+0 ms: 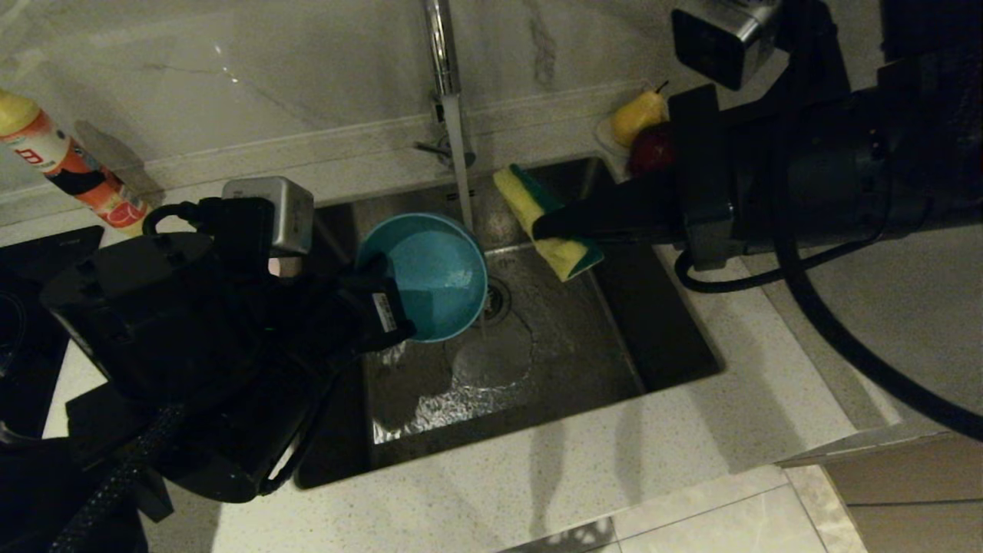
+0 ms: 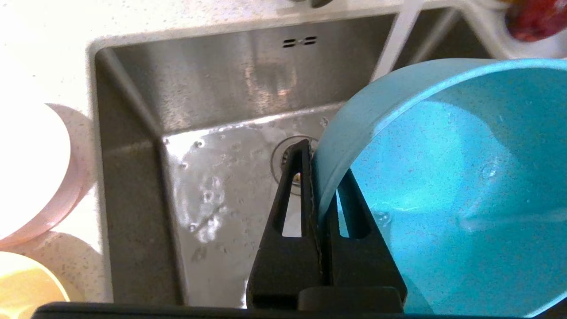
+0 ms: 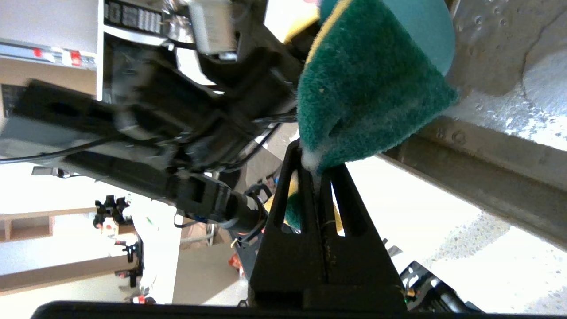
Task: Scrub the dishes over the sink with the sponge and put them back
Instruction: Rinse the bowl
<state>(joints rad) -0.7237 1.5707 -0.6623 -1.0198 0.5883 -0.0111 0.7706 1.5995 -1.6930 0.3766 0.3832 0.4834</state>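
Blue bowl (image 1: 434, 273) rim pinched in left jaws, sponge (image 1: 547, 223) clamped in right jaws.

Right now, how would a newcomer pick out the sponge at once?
Start at the steel sink and follow the tap's water stream down. Just beside it, toward the fruit dish, the right end effector pinches the sponge in mid-air. It is the only small flat block here, yellow with a green face, unlike the round blue bowl.
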